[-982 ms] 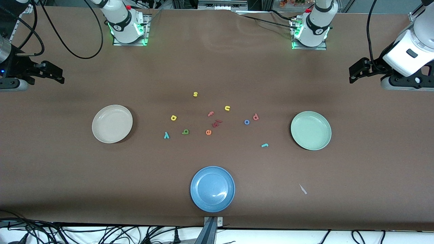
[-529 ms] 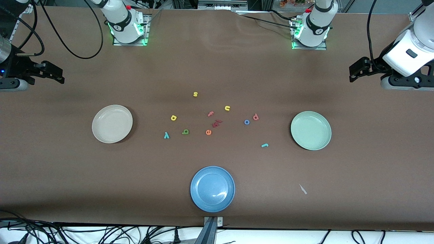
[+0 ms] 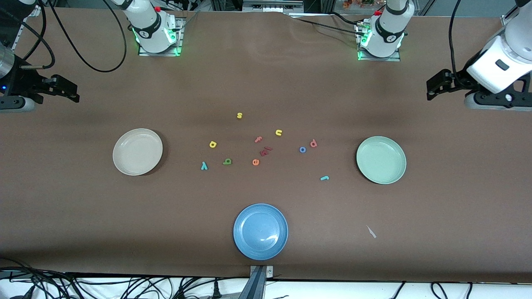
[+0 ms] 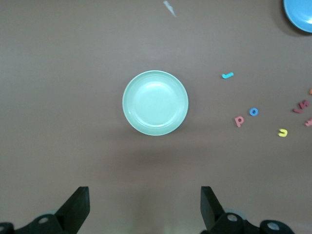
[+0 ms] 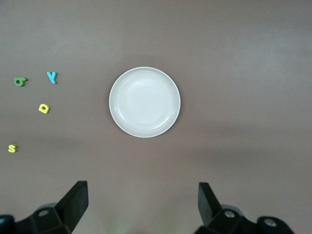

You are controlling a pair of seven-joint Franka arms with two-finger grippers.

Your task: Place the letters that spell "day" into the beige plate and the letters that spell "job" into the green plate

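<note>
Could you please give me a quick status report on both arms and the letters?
Left gripper and right gripper open, empty, waiting. Beige plate and green plate empty; all letters on the table between them. Nothing in the way.

Bare tabletop (image 3: 266, 83) surrounds the beige plate (image 3: 137, 151) and green plate (image 3: 381, 160); only small loose letters (image 3: 255, 162) lie between them.
</note>
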